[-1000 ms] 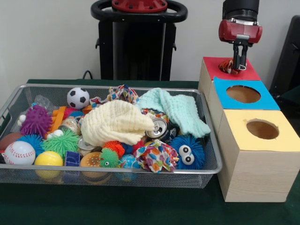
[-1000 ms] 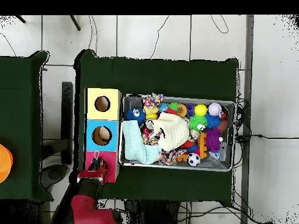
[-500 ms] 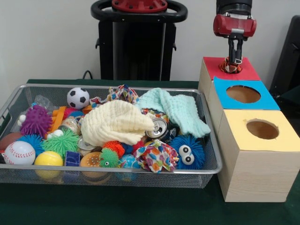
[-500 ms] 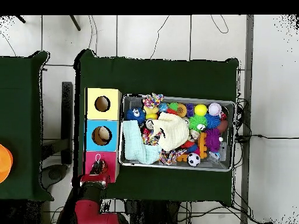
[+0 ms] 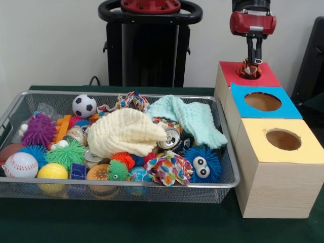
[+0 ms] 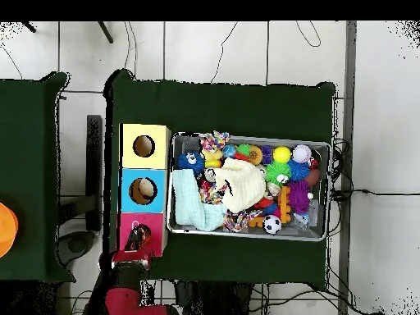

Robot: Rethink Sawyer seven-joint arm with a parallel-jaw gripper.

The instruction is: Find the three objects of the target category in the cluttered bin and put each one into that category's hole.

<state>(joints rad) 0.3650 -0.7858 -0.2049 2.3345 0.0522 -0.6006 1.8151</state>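
Pincer above the red box, a patterned rag in its hole.

The pincer (image 5: pixel 253 54) hangs over the red box (image 5: pixel 271 77), fingers close together, seemingly pinching the rag's top; the rag (image 5: pixel 248 70) sits bunched in the hole. Judged soft, light and floppy, best pinched at a raised fold. Similar rags (image 5: pixel 169 168) lie in the wire basket (image 5: pixel 229 163), crowded by balls, cans and towels (image 5: pixel 125 131); open room above.

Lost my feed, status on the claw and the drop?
Claw above red box, grip unclear. Patterned bundle sits in the red hole, not fully down. Nothing blocking.
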